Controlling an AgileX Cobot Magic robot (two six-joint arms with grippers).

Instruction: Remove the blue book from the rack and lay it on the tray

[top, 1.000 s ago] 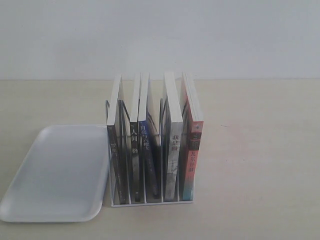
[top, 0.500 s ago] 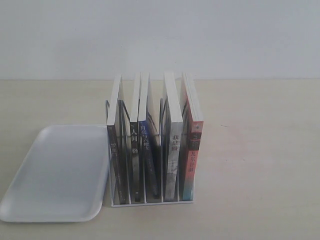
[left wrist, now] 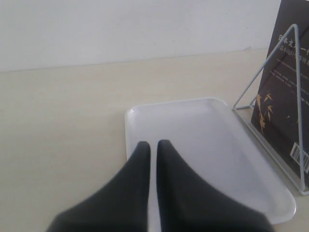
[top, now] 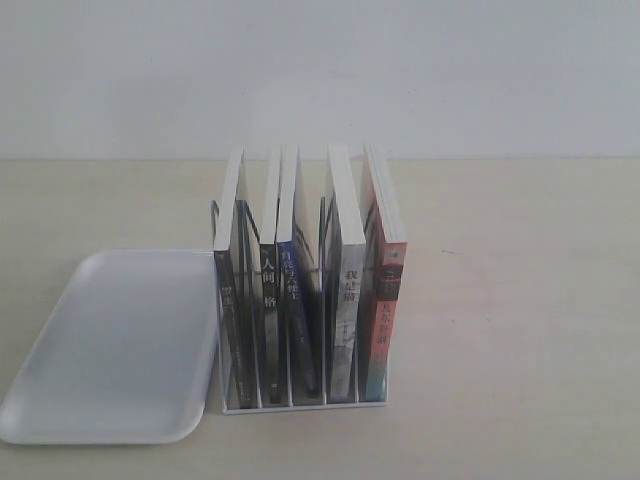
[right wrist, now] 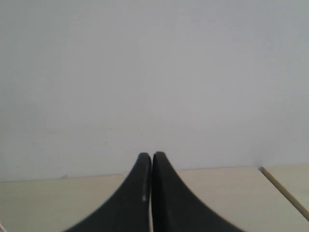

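The white wire rack point(top: 300, 403) stands mid-table with several upright books in its slots. The blue book point(top: 291, 300), with a dark blue spine, is in the third slot from the left, between a black-spined book point(top: 268, 295) and a grey-spined one point(top: 346, 310). The white tray point(top: 110, 350) lies flat to the left of the rack, touching its base. Neither gripper shows in the exterior view. My left gripper point(left wrist: 152, 145) is shut and points toward the tray point(left wrist: 203, 130) from in front of it. My right gripper point(right wrist: 152, 155) is shut, holds nothing and faces the wall.
A red-and-teal-spined book point(top: 385, 310) fills the rightmost slot and a dark book point(top: 230, 310) the leftmost. That dark cover point(left wrist: 282, 111) and the rack's wire end point(left wrist: 270, 63) show in the left wrist view. A white wall runs behind the table.
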